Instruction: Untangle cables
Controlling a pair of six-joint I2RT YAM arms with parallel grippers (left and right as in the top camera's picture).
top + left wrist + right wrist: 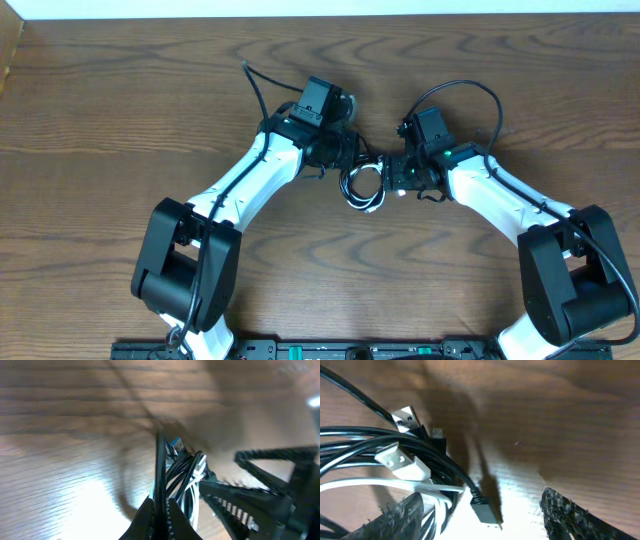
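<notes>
A wood-grain table [100, 120] seen from above, with a pale strip [300, 8] along its far edge. Two white-and-black robot arms reach inward and meet near the table's centre. Between them lie a black cable [350, 435] and a white cable [405, 462], looped together in one small tangled coil, several plugs poking out. The left gripper [160, 510] is closed, pinching a strand of the black cable above the coil. The right gripper [481, 497] stands wide open, holding nothing; the coil lies against one finger [400, 515].
</notes>
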